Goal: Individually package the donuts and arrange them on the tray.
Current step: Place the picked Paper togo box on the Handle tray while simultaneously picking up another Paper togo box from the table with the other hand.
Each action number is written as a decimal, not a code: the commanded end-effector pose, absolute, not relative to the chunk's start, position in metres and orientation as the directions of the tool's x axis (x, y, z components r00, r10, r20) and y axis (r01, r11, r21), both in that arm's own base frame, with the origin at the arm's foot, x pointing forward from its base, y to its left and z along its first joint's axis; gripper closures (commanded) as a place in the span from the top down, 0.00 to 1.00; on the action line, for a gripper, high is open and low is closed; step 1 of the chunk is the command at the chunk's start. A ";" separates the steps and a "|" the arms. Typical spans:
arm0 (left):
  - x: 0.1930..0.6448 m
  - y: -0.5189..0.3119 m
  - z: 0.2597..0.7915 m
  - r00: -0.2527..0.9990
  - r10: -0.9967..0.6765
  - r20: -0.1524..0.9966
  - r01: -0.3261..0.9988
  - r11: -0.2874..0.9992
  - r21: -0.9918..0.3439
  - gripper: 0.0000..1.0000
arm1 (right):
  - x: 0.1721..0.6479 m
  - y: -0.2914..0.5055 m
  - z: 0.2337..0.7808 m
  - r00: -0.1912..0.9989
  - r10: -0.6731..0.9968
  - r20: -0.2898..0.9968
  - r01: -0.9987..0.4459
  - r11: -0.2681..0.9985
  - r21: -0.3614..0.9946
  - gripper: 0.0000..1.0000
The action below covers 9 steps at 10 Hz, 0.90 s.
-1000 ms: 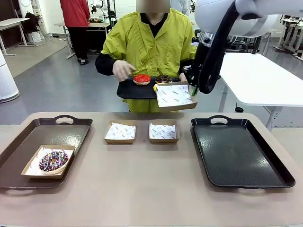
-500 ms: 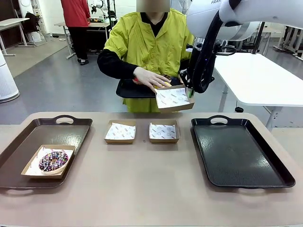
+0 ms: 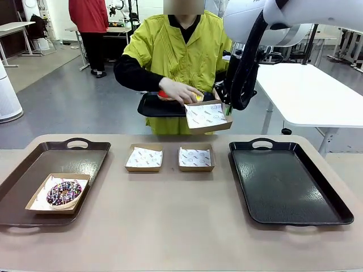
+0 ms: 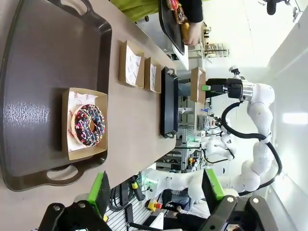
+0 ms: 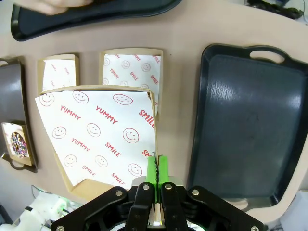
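Note:
My right gripper [image 3: 228, 109] [image 5: 155, 168] is shut on the edge of a paper-lined cardboard box [image 3: 207, 116] [image 5: 98, 137], holding it up in front of the person. The person's hand [image 3: 180, 90] holds a yellow donut [image 3: 199, 97] at the box's far edge. A red donut [image 3: 163, 94] lies on the small black tray [image 3: 153, 109] that the person holds. A purple sprinkled donut [image 3: 63, 192] [image 4: 88, 125] sits in its box on the brown tray [image 3: 85, 164] at the left. My left gripper [image 4: 156, 190] hangs open above that tray's near end.
Two empty lined boxes [image 3: 144, 157] [image 3: 196, 157] stand side by side at the table's middle back. A large black tray [image 3: 286, 181] lies bare on the right. The front half of the table is free. Another person stands far off behind.
The person's hand left the red donut and came across to the held box with the yellow donut. My right gripper and its box shifted slightly left.

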<state>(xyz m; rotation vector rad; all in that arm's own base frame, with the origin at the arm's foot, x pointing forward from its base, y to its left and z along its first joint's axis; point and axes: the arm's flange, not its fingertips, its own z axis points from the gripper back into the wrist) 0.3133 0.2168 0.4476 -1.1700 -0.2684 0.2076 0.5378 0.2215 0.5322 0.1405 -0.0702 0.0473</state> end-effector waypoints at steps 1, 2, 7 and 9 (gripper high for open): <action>0.312 0.218 0.450 0.949 0.299 0.103 -0.015 0.366 -0.930 1.00 | 0.533 0.218 0.531 0.997 0.038 0.070 -0.047 0.989 0.138 0.00; 0.312 0.218 0.450 0.949 0.299 0.103 -0.015 0.366 -0.930 1.00 | 0.533 0.218 0.531 0.997 0.038 0.070 -0.047 0.989 0.138 0.00; 0.312 0.218 0.450 0.949 0.299 0.103 -0.015 0.366 -0.930 1.00 | 0.533 0.218 0.531 0.997 0.038 0.070 -0.047 0.989 0.138 0.00; 0.312 0.218 0.450 0.949 0.299 0.103 -0.015 0.366 -0.930 1.00 | 0.533 0.218 0.531 0.997 0.038 0.070 -0.047 0.989 0.138 0.00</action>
